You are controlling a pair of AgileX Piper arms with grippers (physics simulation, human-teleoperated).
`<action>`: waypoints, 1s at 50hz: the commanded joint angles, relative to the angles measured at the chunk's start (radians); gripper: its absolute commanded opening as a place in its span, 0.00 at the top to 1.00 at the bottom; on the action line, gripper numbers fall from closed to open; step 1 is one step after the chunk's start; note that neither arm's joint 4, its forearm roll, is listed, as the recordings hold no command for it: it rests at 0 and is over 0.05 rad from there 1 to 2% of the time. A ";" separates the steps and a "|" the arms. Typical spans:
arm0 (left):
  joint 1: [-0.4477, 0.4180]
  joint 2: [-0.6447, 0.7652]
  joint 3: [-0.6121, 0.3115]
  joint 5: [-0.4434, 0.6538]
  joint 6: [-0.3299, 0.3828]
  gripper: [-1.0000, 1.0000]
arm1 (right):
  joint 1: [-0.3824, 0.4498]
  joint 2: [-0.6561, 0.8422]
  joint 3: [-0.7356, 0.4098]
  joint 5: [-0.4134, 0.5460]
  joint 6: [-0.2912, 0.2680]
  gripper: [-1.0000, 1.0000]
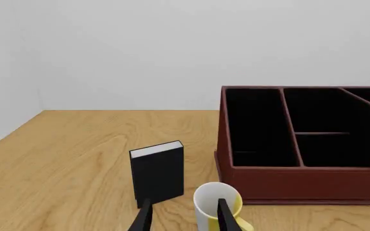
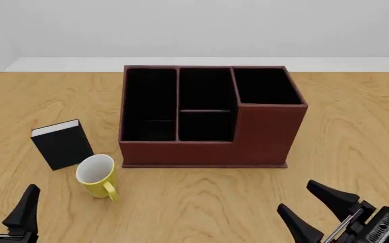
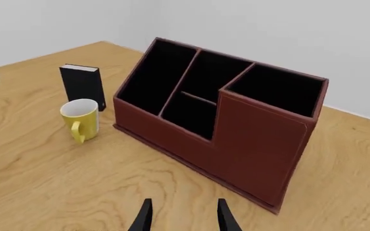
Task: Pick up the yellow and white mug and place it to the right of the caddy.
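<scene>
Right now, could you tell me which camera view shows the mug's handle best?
The right wrist view: the yellow and white mug stands unobstructed, its loop handle in full outline. The front view shows the handle foreshortened; the left wrist view crops it behind the left gripper.

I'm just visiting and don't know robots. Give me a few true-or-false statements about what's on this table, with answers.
1. The yellow and white mug stands upright, left of the caddy. True.
2. The mug sits inside a caddy compartment. False: it stands on the table.
3. The left gripper holds the mug. False: it is open, holding nothing.
4. A small black book stands behind the mug. True.
5. The right gripper is open. True.
</scene>
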State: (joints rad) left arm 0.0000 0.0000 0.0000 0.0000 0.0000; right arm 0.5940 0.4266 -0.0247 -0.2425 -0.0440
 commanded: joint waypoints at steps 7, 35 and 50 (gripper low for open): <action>0.000 0.000 0.000 0.000 0.000 0.00 | 0.085 0.254 0.019 -0.253 -0.027 0.00; 0.000 0.000 0.000 0.000 0.000 0.00 | 0.162 0.485 -0.006 -0.451 -0.039 0.00; 0.000 0.000 0.000 0.000 0.000 0.00 | 0.195 0.605 -0.019 -0.550 -0.058 0.00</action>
State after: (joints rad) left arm 0.0000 0.0000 0.0000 0.0000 0.0000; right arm 0.7675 0.9578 -0.0343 -0.7332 -0.0914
